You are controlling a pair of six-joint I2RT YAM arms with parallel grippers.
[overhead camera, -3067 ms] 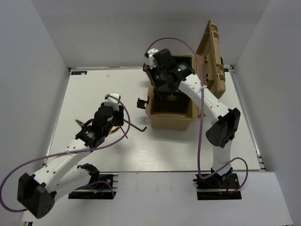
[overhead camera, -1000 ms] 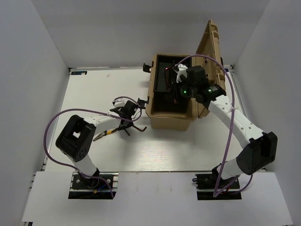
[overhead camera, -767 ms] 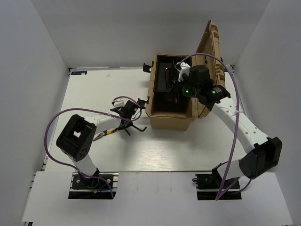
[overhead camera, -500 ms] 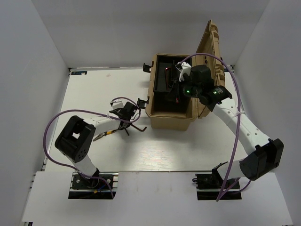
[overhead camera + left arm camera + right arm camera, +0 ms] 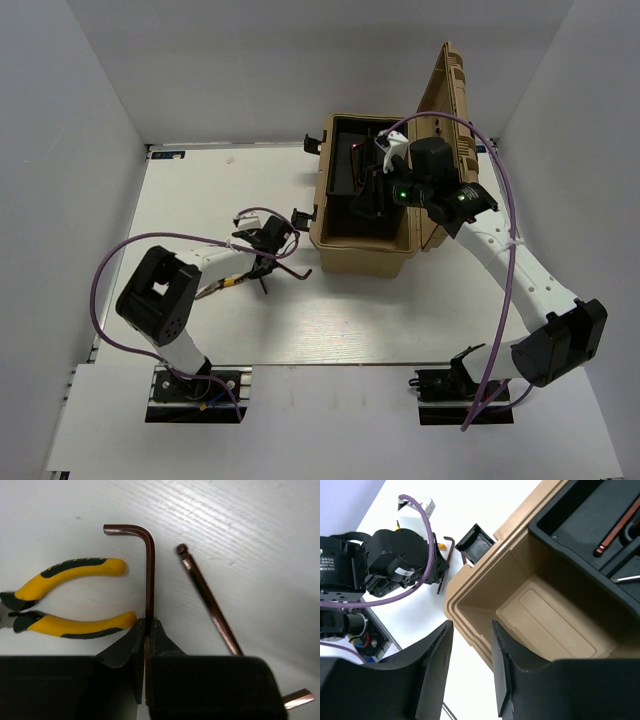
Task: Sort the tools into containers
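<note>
Pick-up step: hex key (image 5: 150, 575) was pinched by the left gripper (image 5: 146, 630). Right gripper (image 5: 469, 667) was seen spread over the box (image 5: 475, 592), empty. A lift into the box was judged needed next.

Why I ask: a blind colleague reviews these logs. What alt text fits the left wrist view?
The left hand pinches the long shank of a dark-red L-shaped hex key lying on a white table, its short bend pointing left. Yellow-and-black pliers lie to its left, and a ball-ended hex key lies slanted to its right.
</note>
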